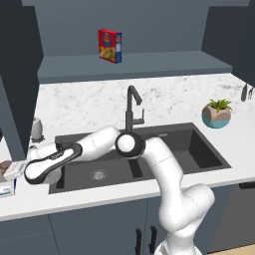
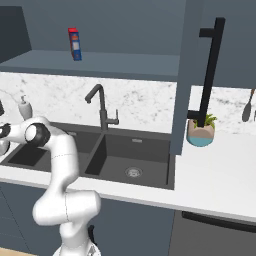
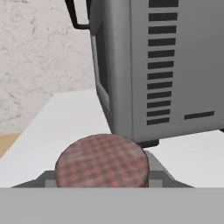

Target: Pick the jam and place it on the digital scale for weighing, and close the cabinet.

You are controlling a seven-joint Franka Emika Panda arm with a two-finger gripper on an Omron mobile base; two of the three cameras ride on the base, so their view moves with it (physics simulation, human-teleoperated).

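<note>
**Jam at the scale left of the sink, cabinet doors open**

Left base view: the arm stretches across the sink (image 1: 199,149) to the counter on the sink's left. The gripper (image 1: 22,172) hangs at the frame's left edge, right at the jam (image 1: 8,168), which shows as a small brownish shape. Just below the jam lies the digital scale (image 1: 6,188), white with a blue edge; whether the jar rests on it is not clear. The cabinet (image 1: 20,74) above the sink has both doors swung open, and a red-and-yellow carton box (image 1: 110,45) stands on its shelf. A black faucet (image 1: 132,107) rises behind the sink, and a potted plant (image 1: 217,113) sits to the sink's right.

Right base view: one cabinet (image 2: 182,75) door stands out edge-on above the sink's (image 2: 125,150) right end, its long black bar handle facing the camera. The carton box (image 2: 74,44) is on the shelf above the sink's left end.

Hand view: the jam's (image 3: 103,161) checkered reddish lid lies close below the camera. The fingers show on either side of the jar, which sits between them. A grey vented appliance (image 3: 162,65) stands behind it.
</note>
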